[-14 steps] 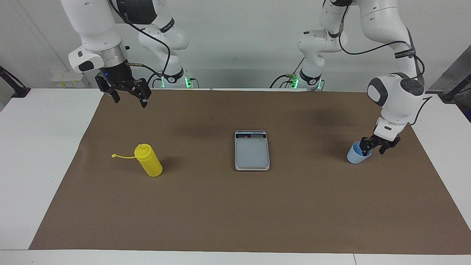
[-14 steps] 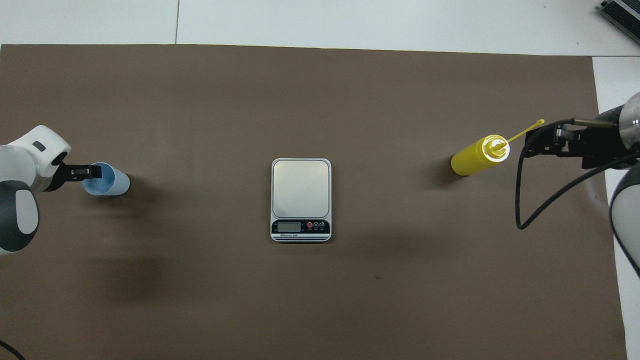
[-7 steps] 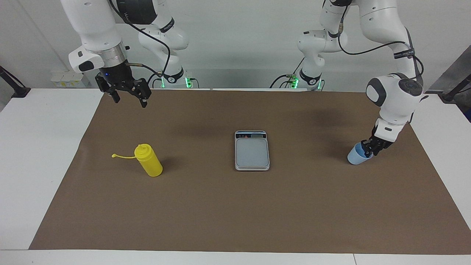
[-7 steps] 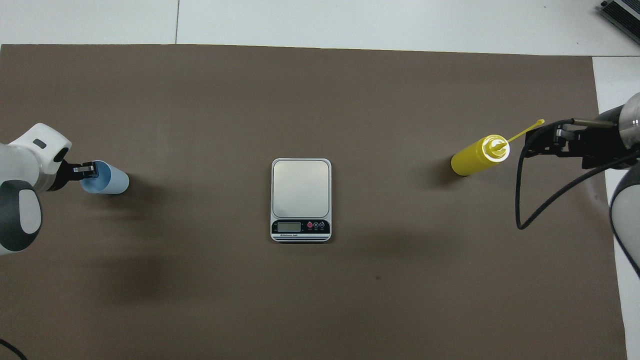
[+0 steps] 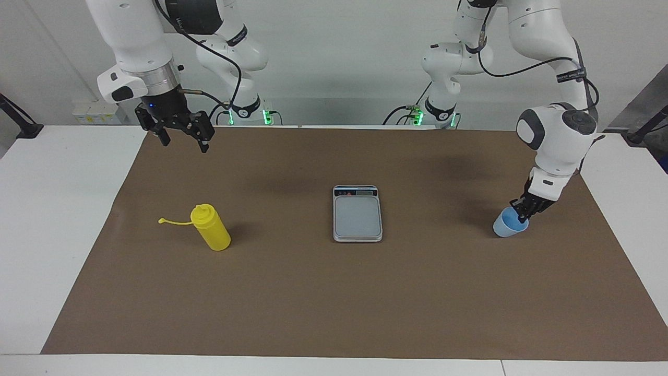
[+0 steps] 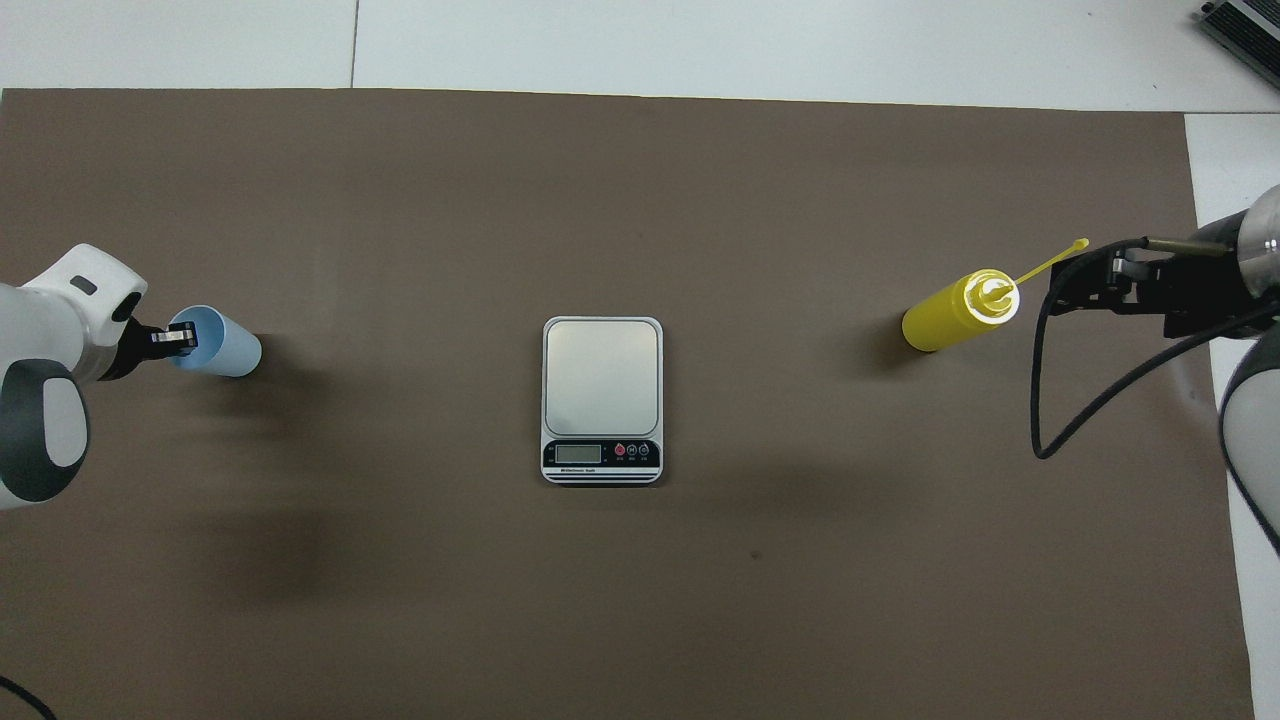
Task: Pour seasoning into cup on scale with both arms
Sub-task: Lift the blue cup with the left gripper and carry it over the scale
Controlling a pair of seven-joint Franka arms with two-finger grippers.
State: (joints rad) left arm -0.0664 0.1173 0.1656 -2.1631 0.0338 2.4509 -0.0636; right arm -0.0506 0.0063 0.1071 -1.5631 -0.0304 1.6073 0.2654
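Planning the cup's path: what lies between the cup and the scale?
Nothing: in the overhead view only bare brown mat lies between the cup and the scale.

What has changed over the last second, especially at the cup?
The left gripper went from open astride the blue cup's rim to shut on that rim, and the cup has shifted slightly. The right gripper is still raised and open, waiting; the yellow bottle and scale have not moved.
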